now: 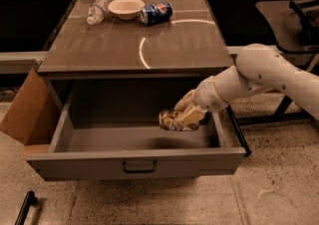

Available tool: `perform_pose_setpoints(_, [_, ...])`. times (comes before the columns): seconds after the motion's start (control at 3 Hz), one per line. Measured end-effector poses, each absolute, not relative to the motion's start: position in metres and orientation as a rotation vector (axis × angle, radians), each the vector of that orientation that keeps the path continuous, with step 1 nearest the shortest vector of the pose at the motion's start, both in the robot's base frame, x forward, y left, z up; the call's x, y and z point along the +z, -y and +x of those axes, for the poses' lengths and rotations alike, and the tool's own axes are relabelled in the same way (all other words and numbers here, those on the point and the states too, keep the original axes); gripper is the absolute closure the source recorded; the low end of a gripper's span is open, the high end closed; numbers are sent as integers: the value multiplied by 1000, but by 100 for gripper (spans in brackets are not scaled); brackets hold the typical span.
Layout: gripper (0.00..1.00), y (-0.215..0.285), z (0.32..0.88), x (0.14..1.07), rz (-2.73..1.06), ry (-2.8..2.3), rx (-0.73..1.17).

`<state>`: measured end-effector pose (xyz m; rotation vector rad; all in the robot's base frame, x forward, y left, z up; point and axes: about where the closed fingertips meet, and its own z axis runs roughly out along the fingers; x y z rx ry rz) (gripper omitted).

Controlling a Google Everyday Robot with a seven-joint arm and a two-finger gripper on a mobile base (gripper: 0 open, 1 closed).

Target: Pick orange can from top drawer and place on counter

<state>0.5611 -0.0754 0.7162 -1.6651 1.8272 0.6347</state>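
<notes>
Camera view looks down on the cabinet, Ben. Where is the gripper claw [185,115]?

Ben: It is inside the top drawer [134,162], on the right side. Its two tan fingers are closed around the orange can [172,120]. The white arm [259,72] comes in from the right.

Mia: Is the can on the drawer floor?

Ben: I think not. There is a dark shadow under it, so it looks lifted a bit. It lies on its side, long way going left to right, and it sticks out to the left of the claw.

Mia: Where does it have to go?

Ben: Onto the counter [149,40]. That is up and farther back from the claw. The claw must go up past the counter's near edge first, or the can could bump it.

Mia: What does the can look like?

Ben: Shiny, gold-orange and all crinkly, with brown and pale spots. It might squash or slip. The drawer is smooth grey metal with a small black handle [139,168]. The counter is flat and glossy with a curved line of light.

Mia: What else is up there?

Ben: At the far end, a smooth blue can [156,13], a white bowl [126,6] and a clear bottle [97,8]. A brown cardboard box [27,112] is at the drawer's left.
</notes>
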Motion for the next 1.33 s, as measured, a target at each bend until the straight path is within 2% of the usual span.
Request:
perform_pose_setpoints(0.67, [100, 89, 562, 740, -1625, -1747, 676])
perform_pose_setpoints(1.33, [100, 106, 578, 831, -1594, -1600, 525])
